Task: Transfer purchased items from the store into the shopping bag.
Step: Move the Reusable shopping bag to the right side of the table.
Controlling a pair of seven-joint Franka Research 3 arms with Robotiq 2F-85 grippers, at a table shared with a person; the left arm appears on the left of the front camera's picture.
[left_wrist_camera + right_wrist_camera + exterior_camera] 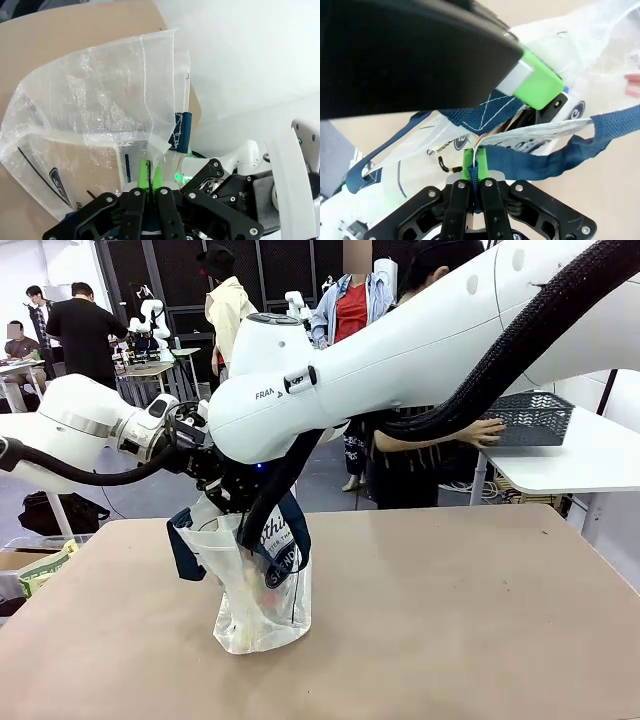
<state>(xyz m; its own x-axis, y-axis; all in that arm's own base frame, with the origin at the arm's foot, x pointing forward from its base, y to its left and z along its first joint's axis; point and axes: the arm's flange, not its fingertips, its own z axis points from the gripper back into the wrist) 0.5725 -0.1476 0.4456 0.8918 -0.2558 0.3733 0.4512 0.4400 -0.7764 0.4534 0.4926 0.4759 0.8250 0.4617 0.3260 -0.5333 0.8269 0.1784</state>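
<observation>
The shopping bag (258, 592) stands on the brown table, translucent white with navy strap handles (184, 548). My left gripper (218, 480) comes in from the left and is shut on the bag's rim; in the left wrist view its green pads (146, 176) pinch the plastic (100, 115). My right gripper (474, 167) is shut on a navy strap (540, 160) at the bag's mouth. Faint yellow and red shapes (270, 602) show through the bag's wall. The store, a dark grey mesh basket (537, 418), sits on a white side table, with a person's hand (482, 431) on it.
The brown table (460, 620) stretches wide to the right of the bag. My right arm's white link and black hose (420, 350) cross above the bag. The white side table (590, 455) stands at the far right. A person stands at its left side.
</observation>
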